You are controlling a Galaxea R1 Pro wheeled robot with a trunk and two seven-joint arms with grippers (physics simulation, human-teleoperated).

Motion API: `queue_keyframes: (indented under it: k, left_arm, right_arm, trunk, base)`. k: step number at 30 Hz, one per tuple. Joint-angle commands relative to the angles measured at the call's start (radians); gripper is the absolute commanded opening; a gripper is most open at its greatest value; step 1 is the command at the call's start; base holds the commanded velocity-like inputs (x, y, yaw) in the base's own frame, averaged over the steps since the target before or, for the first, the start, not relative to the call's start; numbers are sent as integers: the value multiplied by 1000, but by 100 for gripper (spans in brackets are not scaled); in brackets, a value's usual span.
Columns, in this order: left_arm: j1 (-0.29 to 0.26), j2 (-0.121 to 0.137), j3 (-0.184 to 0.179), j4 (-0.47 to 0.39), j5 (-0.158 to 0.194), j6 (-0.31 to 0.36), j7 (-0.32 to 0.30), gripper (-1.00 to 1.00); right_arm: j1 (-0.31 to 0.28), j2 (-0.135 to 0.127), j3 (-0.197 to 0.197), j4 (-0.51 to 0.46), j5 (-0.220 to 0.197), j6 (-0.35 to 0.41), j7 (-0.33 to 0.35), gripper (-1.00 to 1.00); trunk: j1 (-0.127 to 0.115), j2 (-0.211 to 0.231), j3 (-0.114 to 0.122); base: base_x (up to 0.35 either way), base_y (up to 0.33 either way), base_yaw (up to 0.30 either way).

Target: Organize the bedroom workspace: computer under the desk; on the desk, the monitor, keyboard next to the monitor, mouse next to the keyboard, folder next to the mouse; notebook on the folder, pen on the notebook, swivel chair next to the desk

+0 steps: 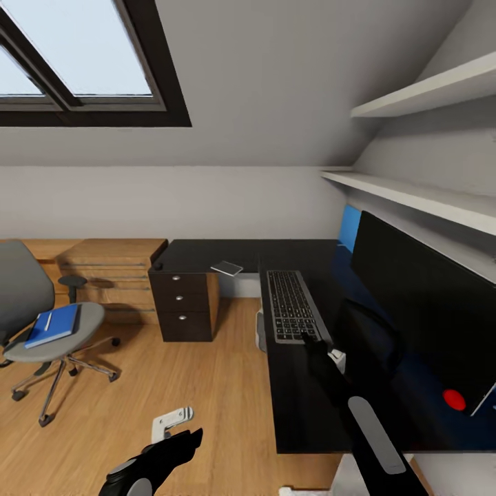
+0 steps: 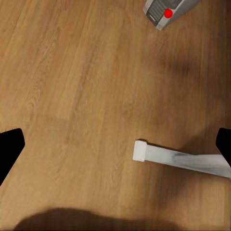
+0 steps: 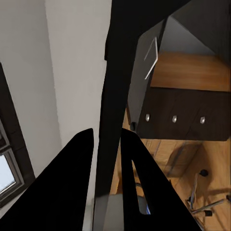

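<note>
Your right tool (image 1: 313, 339) grips the keyboard (image 1: 292, 305) on the bench (image 1: 207, 256); left tool (image 2: 115, 144) open; folder (image 1: 54, 325) awaits on chair (image 1: 41, 317).

Black arms, grey oval panels; black fingers on right hand (image 3: 106, 183).

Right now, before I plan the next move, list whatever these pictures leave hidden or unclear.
- Computer: in the head view, the desk edge hides most of it.
- Right gripper: it is at the near end of the keyboard. Black on black in the head and right wrist views, so its grip cannot be told.
- Monitor: cut off by the head view's right edge.
- Swivel chair: its back is cut off by the left edge.
</note>
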Motion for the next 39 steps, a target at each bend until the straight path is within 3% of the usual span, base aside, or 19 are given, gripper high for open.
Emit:
queue_keyframes:
  k: [1,18,21,23,39]
  left_arm:
    - [-1,1,-1,-1,10,1,11,100]
    - [-1,3,2,-1,9,1,7,100]
    - [-1,2,0,-1,10,1,7,100]
    - [-1,1,-1,-1,10,0,6,100]
    - [-1,3,0,-1,10,-1,8,100]
  right_arm:
    - [-1,0,-1,1,-11,3,4,-100]
    - [-1,3,2,11,-54,-8,13,-100]
    - [-6,0,-10,129,-52,-13,9,-100]
    - [-8,-1,-15,156,-50,-32,10,-100]
    - [-11,-1,-16,192,-49,-41,9,-100]
  trunk:
    - [0,-1,-1]
    - [0,-1,-1]
    - [0,-1,-1]
    - [0,-1,-1]
    - [0,-1,-1]
  base:
    - [-75,-65,0]
    - [10,-27,0]
    - [147,-137,0]
    - [34,-32,0]
    - [-7,-168,0]
